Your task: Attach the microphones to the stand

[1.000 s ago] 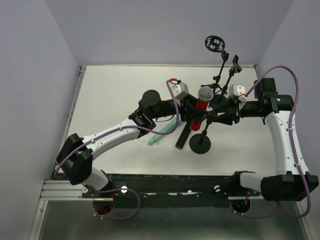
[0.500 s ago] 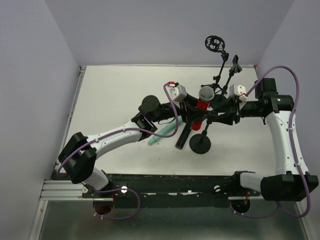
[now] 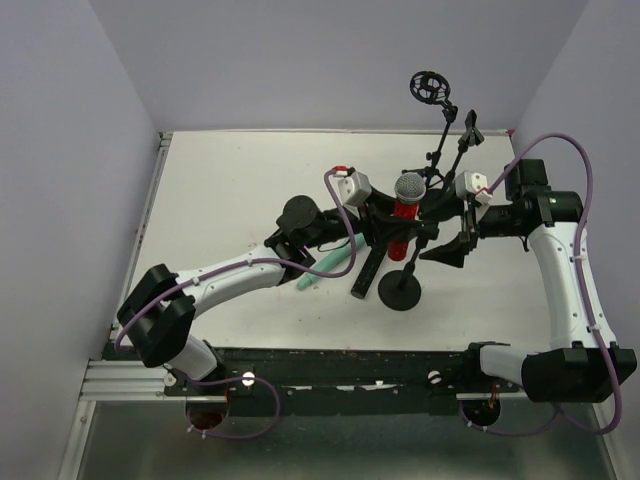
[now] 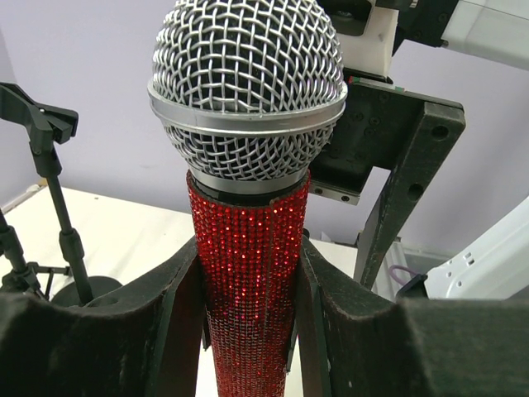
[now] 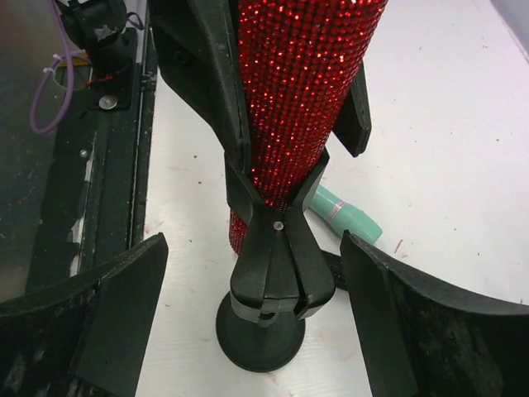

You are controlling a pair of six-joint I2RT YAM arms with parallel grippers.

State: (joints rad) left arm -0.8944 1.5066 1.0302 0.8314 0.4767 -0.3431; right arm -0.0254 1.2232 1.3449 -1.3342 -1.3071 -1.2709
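Observation:
The red microphone with a silver mesh head stands upright, and my left gripper is shut on its glittery body. In the right wrist view the stand's black clip hugs the red microphone's lower end above the stand's round base. My right gripper is open, its fingers wide apart on either side of the clip and touching nothing. The mint-green microphone and the black microphone lie on the table left of the stand base.
Another stand's arms rise behind, with a round shock mount and a spare clip. Another clip shows at the left of the left wrist view. The black rail runs along the near table edge.
My right gripper has opened wide and let go of the stand's clip. The left gripper still holds the red microphone, shifted a little.

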